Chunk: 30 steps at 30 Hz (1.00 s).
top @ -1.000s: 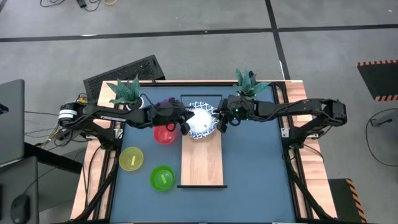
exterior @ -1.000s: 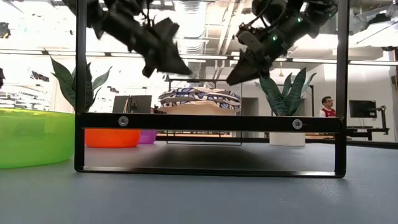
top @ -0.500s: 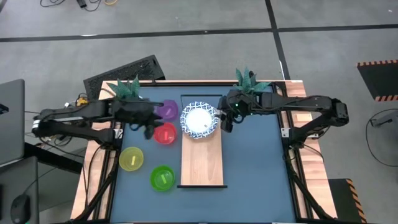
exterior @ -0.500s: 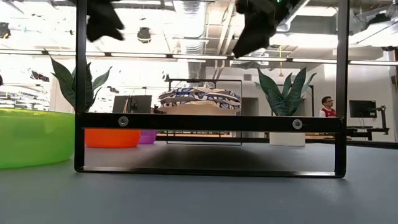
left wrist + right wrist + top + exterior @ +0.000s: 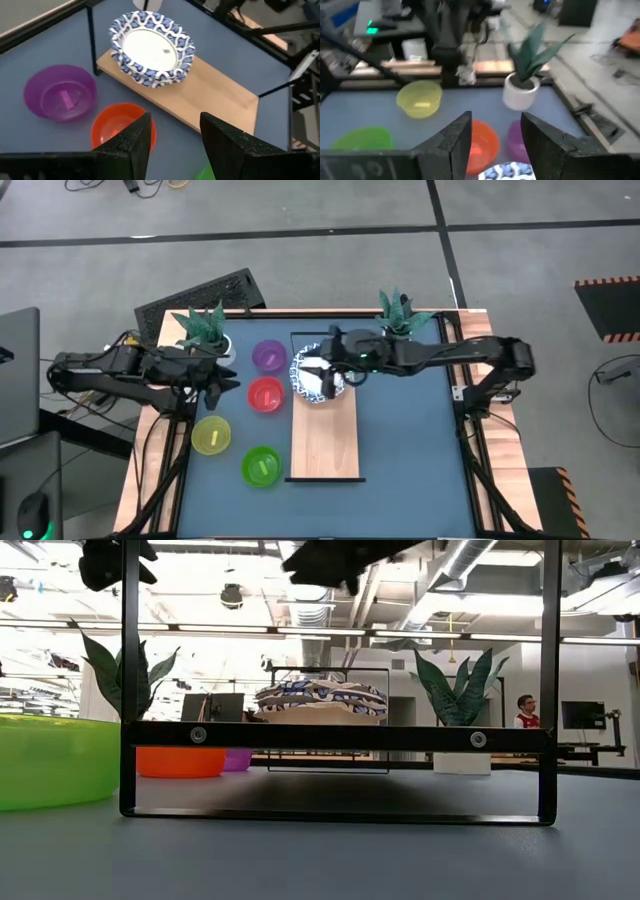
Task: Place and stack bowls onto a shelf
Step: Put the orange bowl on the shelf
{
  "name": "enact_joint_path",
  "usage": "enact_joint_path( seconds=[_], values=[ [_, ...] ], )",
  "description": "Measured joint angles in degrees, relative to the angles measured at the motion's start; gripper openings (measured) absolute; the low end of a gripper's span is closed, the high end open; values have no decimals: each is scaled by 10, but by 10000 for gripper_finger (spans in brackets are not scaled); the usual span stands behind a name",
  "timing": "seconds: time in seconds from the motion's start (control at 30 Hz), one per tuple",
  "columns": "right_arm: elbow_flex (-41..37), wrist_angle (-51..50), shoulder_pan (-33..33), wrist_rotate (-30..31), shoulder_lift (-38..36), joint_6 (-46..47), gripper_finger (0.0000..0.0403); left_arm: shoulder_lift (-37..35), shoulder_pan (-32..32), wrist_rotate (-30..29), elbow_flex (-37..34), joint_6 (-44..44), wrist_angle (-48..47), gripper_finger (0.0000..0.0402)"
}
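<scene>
Two white bowls with blue-patterned rims sit nested, base down, on the far end of the light-wood shelf. The purple, red, yellow and green bowls stand on the blue tabletop to the left of the shelf. My left gripper hangs open, drawn back left of the red bowl, with nothing between its fingers. My right gripper hovers open above the white bowls and holds nothing.
Two potted plants stand at the table's far corners. A black metal frame crosses the low view in front of the shelf. The right half of the tabletop is bare blue surface.
My left gripper has drawn away from the white bowls toward the table's left edge and risen. My right gripper has risen, backed off briefly, then come over the white bowls. The white bowls have stayed in place on the shelf.
</scene>
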Motion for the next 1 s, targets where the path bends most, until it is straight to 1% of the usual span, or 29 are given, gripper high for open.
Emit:
enact_joint_path(
  seconds=[0.07,0.2,0.4,0.47,0.57,0.67,0.77,1.0],
  values=[
    [32,0,4,-19,41,-1,193,2,-4,-4,0,0,-8,154],
    [115,-38,10,-50,114,-24,192,10,-12,4,-18,-17,-21,154],
    [259,-146,21,-61,205,-93,192,13,-26,36,-72,-59,-26,154],
    [297,-165,23,-65,232,-108,192,14,-31,39,-89,-72,-26,154],
    [346,-179,23,-87,268,-116,192,13,-39,40,-107,-96,-26,154],
    [378,-190,23,-105,302,-116,192,14,-47,41,-114,-109,-30,154],
    [397,-202,29,-107,334,-116,192,12,-55,41,-114,-115,-32,154],
    [416,-223,40,-118,383,-117,192,11,-61,40,-114,-129,-47,154]
  ],
)
